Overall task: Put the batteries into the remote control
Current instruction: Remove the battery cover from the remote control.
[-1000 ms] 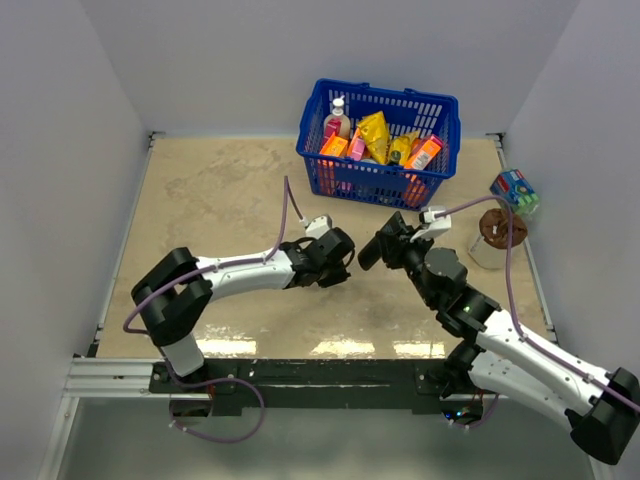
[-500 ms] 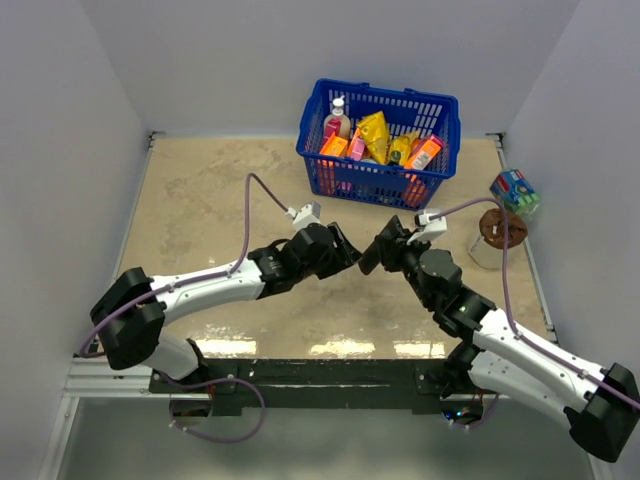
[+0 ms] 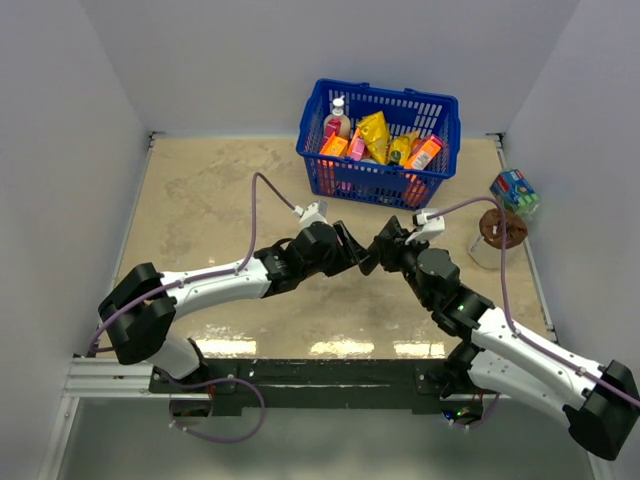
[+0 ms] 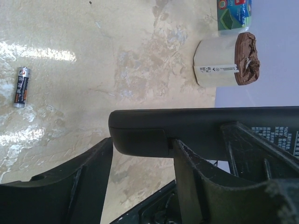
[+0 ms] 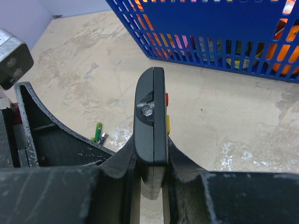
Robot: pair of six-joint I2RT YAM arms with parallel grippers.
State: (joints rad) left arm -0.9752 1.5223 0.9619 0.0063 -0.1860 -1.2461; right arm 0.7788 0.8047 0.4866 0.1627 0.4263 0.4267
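While edge-on, remote control (image 5: 150,122) crosswise to fingers (image 5: 187,162).

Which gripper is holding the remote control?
The right gripper: its jaws clamp the remote control edge-up. The left gripper stands open, holding nothing.

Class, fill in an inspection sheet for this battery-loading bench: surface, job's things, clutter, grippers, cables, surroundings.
Surface: beige marbled table, glare near the front edge.
Job's things: remote control held in the air; green battery and dark battery lying loose on the table.
Clutter: blue basket of packets; brown-lidded cup; small carton.
Grippers: right gripper shut on the remote control; left gripper open, fingers either side of its free end.
Cables: left purple cable and right purple cable, clear of the fingers.
Surroundings: plain pale walls.
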